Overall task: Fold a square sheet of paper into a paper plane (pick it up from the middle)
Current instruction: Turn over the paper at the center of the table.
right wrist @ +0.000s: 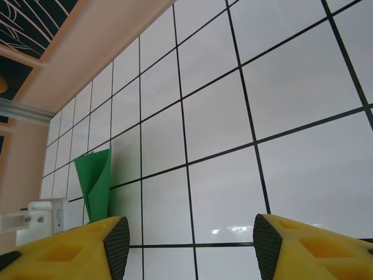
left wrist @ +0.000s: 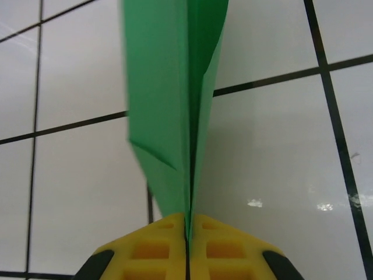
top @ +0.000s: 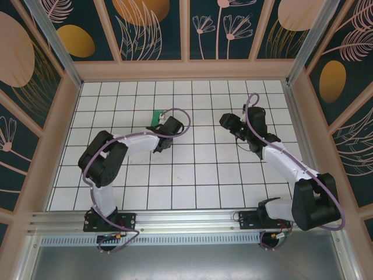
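My left gripper (left wrist: pixel 187 224) is shut on the folded green paper (left wrist: pixel 169 99), which runs up from between its yellow fingers (left wrist: pixel 145 248) as a narrow creased wedge. In the top view that paper (top: pixel 156 118) pokes out behind the left gripper (top: pixel 163 129), above the table's middle-left. My right gripper (top: pixel 227 121) is a little way to the right of it and stands open. Between its fingers (right wrist: pixel 93 248) there is only bare tile. The green paper (right wrist: pixel 96 184) stands upright at the left of the right wrist view.
The white gridded table (top: pixel 198 175) is walled by tan boards (top: pixel 186 70) at the back and sides. The two arm bases sit on the metal rail (top: pixel 186 220) at the near edge. Open tiles lie between the grippers and in front of them.
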